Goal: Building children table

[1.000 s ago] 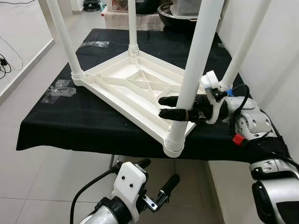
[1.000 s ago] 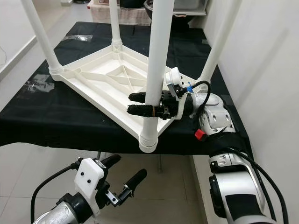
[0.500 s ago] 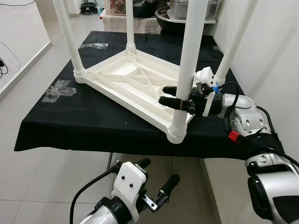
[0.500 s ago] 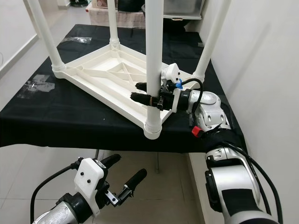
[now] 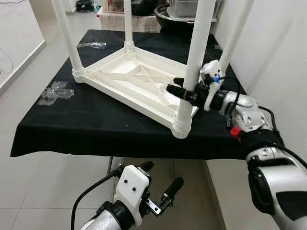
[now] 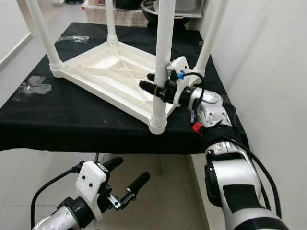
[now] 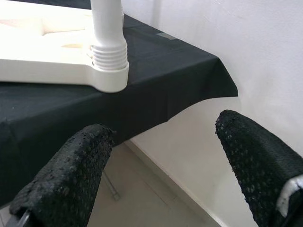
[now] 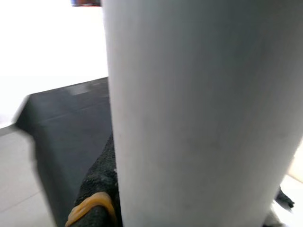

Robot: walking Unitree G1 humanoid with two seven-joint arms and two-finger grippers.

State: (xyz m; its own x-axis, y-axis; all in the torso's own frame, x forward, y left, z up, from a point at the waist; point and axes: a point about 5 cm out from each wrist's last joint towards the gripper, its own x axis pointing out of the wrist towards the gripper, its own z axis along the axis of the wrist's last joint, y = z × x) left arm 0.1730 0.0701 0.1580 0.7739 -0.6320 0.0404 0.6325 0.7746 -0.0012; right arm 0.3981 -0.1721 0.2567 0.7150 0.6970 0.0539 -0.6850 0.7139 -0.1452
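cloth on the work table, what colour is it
Black, plain. The cloth under the white upturned table shows best in the left eye view.

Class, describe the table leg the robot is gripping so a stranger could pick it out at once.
On the black-draped table lies an upturned white children's table with four legs pointing up. Find the leg at the corner nearest the camera. Unlike the others, it has the right gripper closed around it.

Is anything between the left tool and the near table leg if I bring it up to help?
Nothing visible blocks it. The left tool hangs open in front of the edge of the black-covered table, with open air up to the near leg. The right tool already straddles that leg low down, so come in above it.
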